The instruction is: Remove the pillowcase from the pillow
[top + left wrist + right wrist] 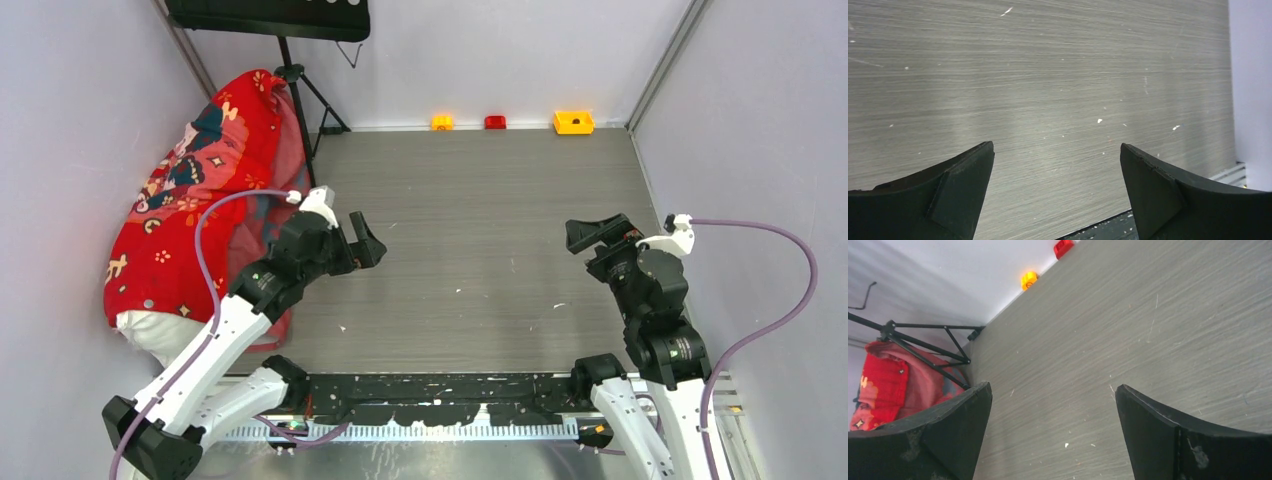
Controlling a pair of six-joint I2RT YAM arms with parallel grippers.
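The red pillowcase [195, 190] with dark blue, white and yellow figures lies along the left wall, still covering most of the white pillow [155, 333], whose near end pokes out. My left gripper [366, 242] is open and empty, just right of the pillowcase, over bare table; its view [1057, 150] shows table and a wall at the right. My right gripper [590, 232] is open and empty at the right side of the table. In the right wrist view [1053, 390] the pillowcase [883, 385] shows at the far left.
A black tripod stand [300, 85] stands at the back left, by the pillowcase's far end. Small orange [442, 122], red [495, 122] and yellow [573, 122] blocks sit along the back wall. Grey walls enclose left, back and right.
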